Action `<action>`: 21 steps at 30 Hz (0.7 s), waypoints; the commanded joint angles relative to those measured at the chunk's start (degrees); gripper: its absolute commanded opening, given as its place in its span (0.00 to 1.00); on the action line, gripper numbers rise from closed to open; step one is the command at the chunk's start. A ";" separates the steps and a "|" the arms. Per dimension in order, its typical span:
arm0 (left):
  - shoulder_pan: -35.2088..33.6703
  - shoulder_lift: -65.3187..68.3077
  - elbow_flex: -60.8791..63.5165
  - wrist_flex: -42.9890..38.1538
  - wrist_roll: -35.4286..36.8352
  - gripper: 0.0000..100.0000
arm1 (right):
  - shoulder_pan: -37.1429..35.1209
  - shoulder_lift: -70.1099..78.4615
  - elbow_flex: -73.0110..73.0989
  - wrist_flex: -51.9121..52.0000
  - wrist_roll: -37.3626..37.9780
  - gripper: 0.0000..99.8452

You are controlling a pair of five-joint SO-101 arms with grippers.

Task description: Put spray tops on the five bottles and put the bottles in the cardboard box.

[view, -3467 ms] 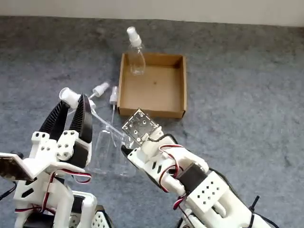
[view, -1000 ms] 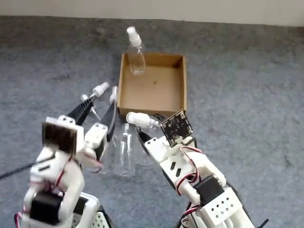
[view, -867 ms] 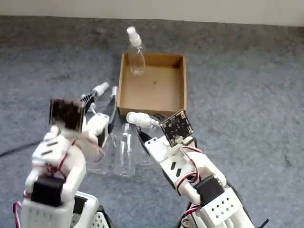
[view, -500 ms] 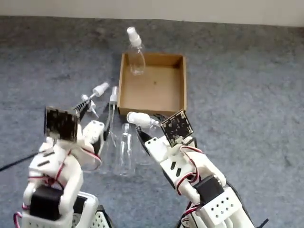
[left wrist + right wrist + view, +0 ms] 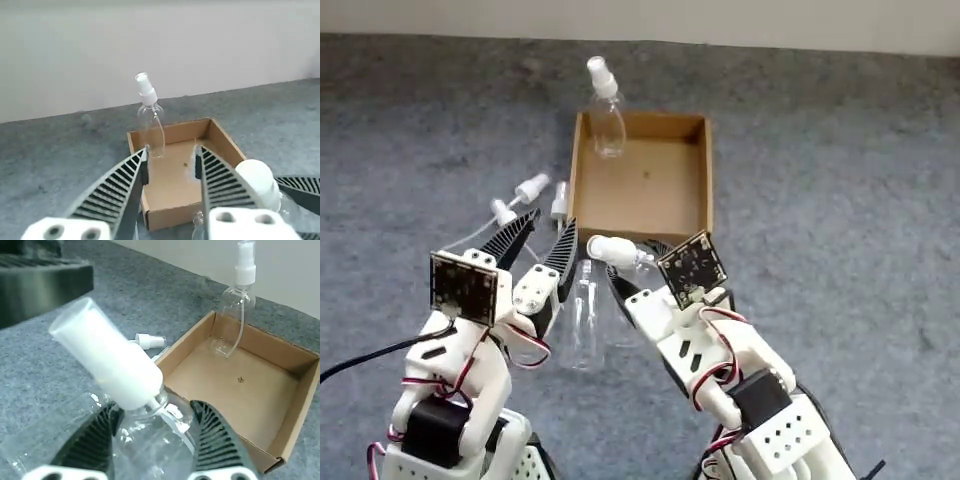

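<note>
Capped bottle (image 5: 127, 385) within right end effector (image 5: 157, 410)

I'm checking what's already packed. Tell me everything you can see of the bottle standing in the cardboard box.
The clear plastic bottle stands upright on the floor of the brown cardboard box, in its far left corner. A white spray top is fitted, with a thin dip tube inside. It looks empty. Only the box touches it.
</note>
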 commanded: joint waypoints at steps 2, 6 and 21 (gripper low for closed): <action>2.95 -0.04 -0.22 -1.49 0.53 0.13 | 0.48 -0.92 -0.92 -1.27 -0.09 0.00; 5.49 0.40 0.22 -2.46 0.18 0.13 | 0.48 -0.92 -0.92 -1.27 0.00 0.00; 5.41 13.49 -0.57 -8.62 0.18 0.13 | 0.66 -1.27 -1.36 3.38 0.00 0.00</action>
